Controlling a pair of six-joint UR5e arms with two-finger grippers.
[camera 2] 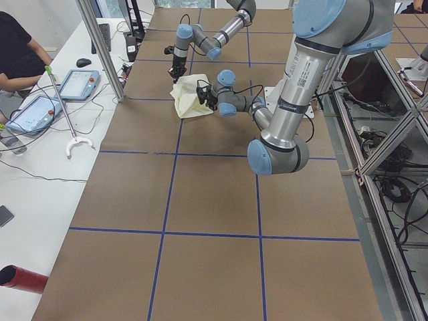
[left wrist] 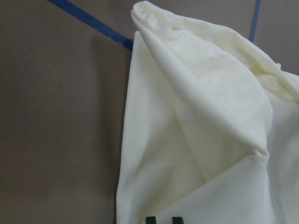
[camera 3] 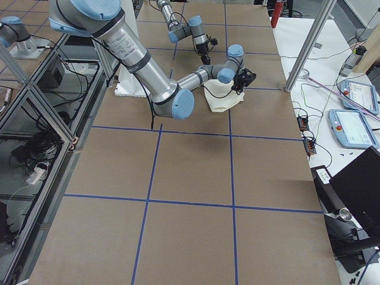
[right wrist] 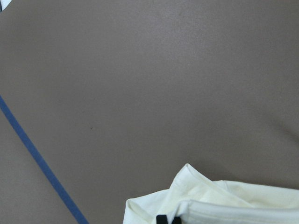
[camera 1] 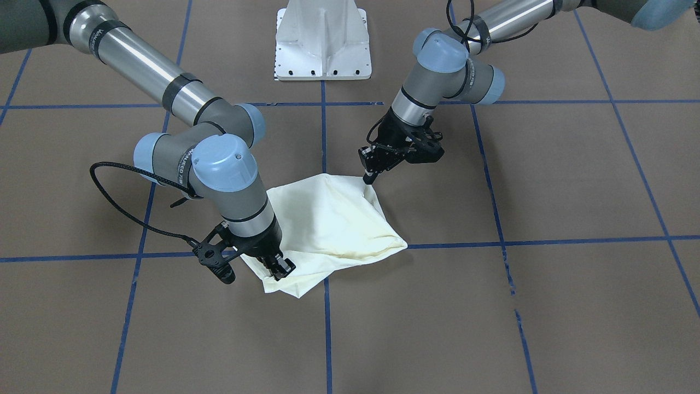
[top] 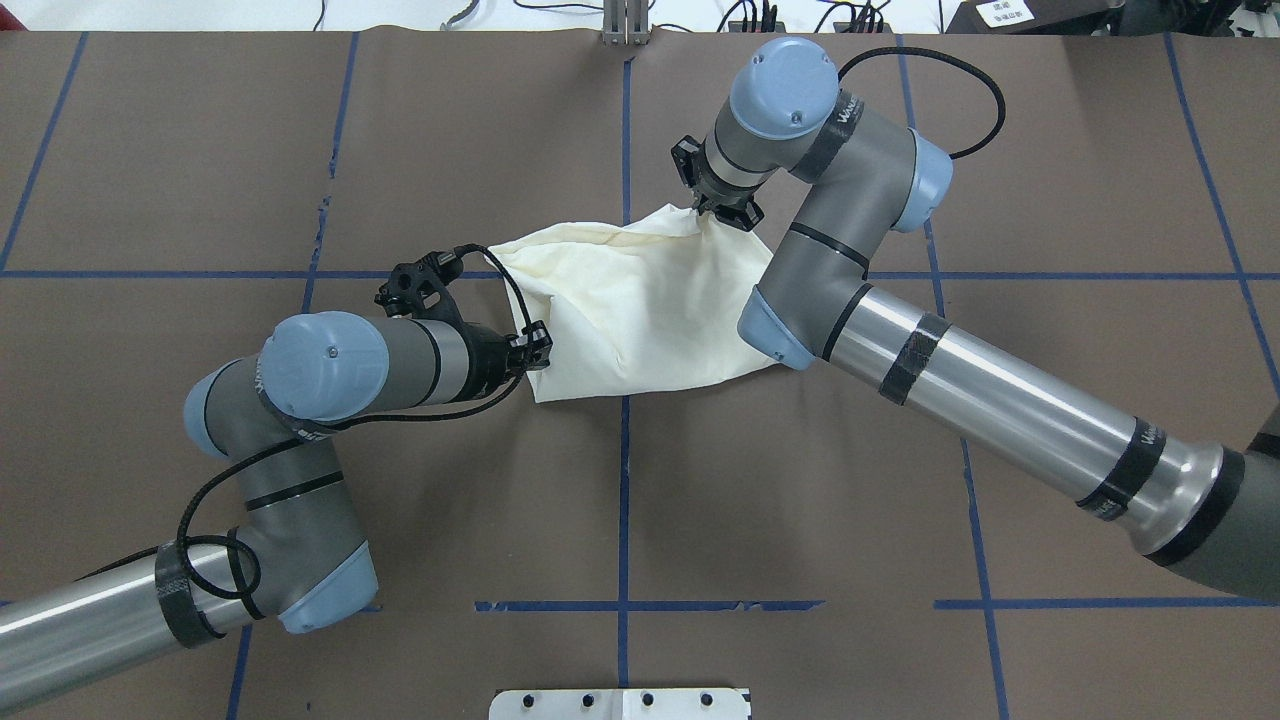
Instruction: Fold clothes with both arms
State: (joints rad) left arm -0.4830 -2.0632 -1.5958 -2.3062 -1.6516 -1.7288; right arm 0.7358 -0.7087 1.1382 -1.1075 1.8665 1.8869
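Note:
The cream T-shirt (camera 1: 333, 224) lies bunched in a rough folded square near the table's middle, plain side up, print hidden. It also shows in the overhead view (top: 640, 300). My left gripper (camera 1: 371, 178) is closing on the shirt's corner nearest the robot; in the overhead view it (top: 535, 352) sits at the shirt's left edge. The left wrist view shows its fingertips (left wrist: 163, 219) close together on the cloth (left wrist: 201, 130). My right gripper (camera 1: 280, 268) is shut on the far edge of the shirt (top: 705, 207); its tips (right wrist: 168, 219) pinch the shirt's rim (right wrist: 210, 200).
The white pedestal base (camera 1: 322, 44) stands at the robot's side. Blue tape lines (top: 624, 430) grid the brown table cover. Beside the table are a bench with tablets (camera 2: 77, 83) and a red cylinder (camera 2: 20, 277).

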